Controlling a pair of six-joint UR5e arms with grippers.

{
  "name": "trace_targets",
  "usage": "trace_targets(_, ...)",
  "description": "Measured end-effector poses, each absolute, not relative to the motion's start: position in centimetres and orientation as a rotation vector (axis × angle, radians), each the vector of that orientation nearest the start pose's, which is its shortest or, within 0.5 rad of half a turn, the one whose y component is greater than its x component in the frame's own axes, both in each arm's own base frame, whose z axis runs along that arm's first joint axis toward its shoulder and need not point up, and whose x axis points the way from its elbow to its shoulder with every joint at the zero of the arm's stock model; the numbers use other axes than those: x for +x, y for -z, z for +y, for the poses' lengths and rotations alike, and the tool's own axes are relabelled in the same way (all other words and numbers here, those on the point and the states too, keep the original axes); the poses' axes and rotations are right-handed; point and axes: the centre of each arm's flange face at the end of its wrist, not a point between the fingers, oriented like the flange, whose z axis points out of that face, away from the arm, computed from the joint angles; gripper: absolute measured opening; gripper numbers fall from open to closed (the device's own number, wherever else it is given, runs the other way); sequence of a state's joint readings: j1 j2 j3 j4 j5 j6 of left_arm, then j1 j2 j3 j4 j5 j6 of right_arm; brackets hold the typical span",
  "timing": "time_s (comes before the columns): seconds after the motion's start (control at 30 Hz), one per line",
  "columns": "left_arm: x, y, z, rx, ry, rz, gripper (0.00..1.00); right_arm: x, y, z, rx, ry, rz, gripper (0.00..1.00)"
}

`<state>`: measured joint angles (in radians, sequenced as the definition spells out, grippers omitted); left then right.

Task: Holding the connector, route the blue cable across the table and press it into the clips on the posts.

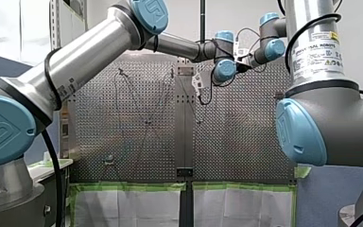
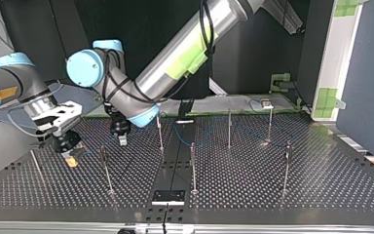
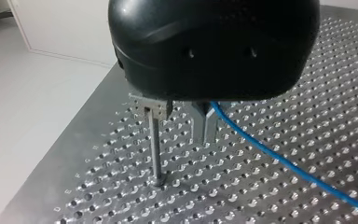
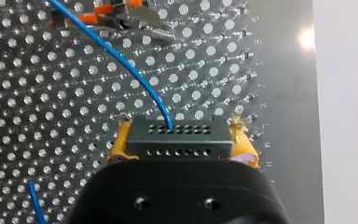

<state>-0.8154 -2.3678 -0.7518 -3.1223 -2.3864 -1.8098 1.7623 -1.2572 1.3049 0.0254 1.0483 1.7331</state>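
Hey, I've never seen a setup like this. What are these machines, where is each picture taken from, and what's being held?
Two robot arms work over a perforated metal table. One picture looks from behind the arms, one from across the table, two from cameras on the wrists. Thin metal posts stand on the table. My right gripper, with yellow pads, clamps a black connector with a blue cable coming out of it. My left gripper hangs close by, next to a post, and the cable passes right beside it.
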Motion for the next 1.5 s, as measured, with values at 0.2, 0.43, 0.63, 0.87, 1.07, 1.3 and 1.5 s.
trace_targets(0.2, 49.6, -37.5, -60.0, -0.189, 0.238, 1.502, 0.0, 29.5, -44.3, -55.6, -2.31, 2.386, 1.321, 0.0)
trace_targets(0.43, 51.9, -37.6, -59.2, -0.19, 0.275, 1.46, 0.0, 28.6, -44.3, -56.3, -2.29, 2.411, 1.325, 0.0)
trace_targets(0.63, 54.2, -36.5, -57.5, -0.183, 0.271, 1.461, 0.0, 27.5, -44.2, -57.1, -2.276, 2.428, 1.33, 0.0)
trace_targets(0.87, 54.9, -35.4, -56.8, -0.174, 0.273, 1.467, 0.0, 27.0, -43.8, -57.6, -2.278, 2.425, 1.326, 0.0)
trace_targets(1.07, 54.7, -35.3, -57.2, -0.156, 0.304, 1.472, 0.07, 27.0, -43.7, -57.7, -2.279, 2.428, 1.319, 0.0)
trace_targets(1.3, 54.3, -35.2, -57.6, -0.149, 0.322, 1.478, 0.92, 27.0, -43.5, -57.8, -2.282, 2.431, 1.317, 0.0)
trace_targets(1.5, 54.2, -35.0, -57.6, -0.148, 0.322, 1.491, 1.0, 27.0, -43.5, -57.9, -2.283, 2.433, 1.315, 0.0)
